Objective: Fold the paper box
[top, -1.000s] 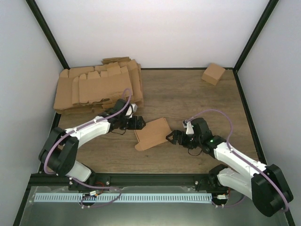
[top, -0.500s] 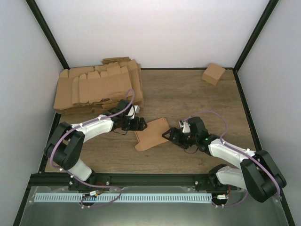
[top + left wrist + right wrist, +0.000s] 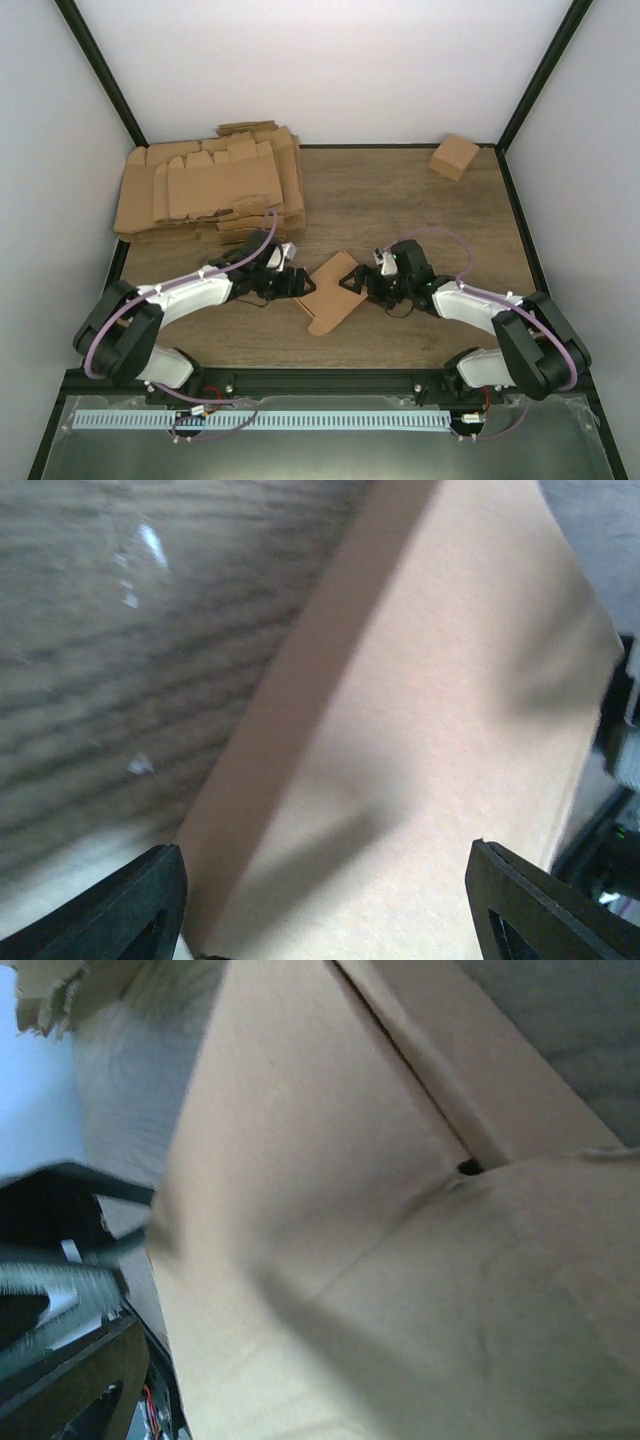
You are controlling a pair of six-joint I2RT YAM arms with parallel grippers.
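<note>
The paper box (image 3: 333, 293) is a brown cardboard piece with crease lines, lying partly raised in the middle of the table between my two grippers. My left gripper (image 3: 299, 283) meets its left end. In the left wrist view the paper box (image 3: 420, 730) fills the space between the fingertips (image 3: 150, 900), and my left gripper (image 3: 325, 865) is open across its width. My right gripper (image 3: 358, 283) is open at the box's right edge. Close to that wrist camera, the creased cardboard (image 3: 400, 1260) hides most of the jaws; one finger (image 3: 80, 1385) shows at lower left.
A thick pile of brown cardboard blanks (image 3: 205, 190) covers the back left of the table. A small cube-like carton (image 3: 453, 156) stands in the back right corner. White walls and black frame posts (image 3: 100, 75) enclose the wooden table (image 3: 400, 210).
Both grippers have closed in on the paper box from either side. The box has turned, its near end swinging toward the table's front. The left jaws have narrowed a little.
</note>
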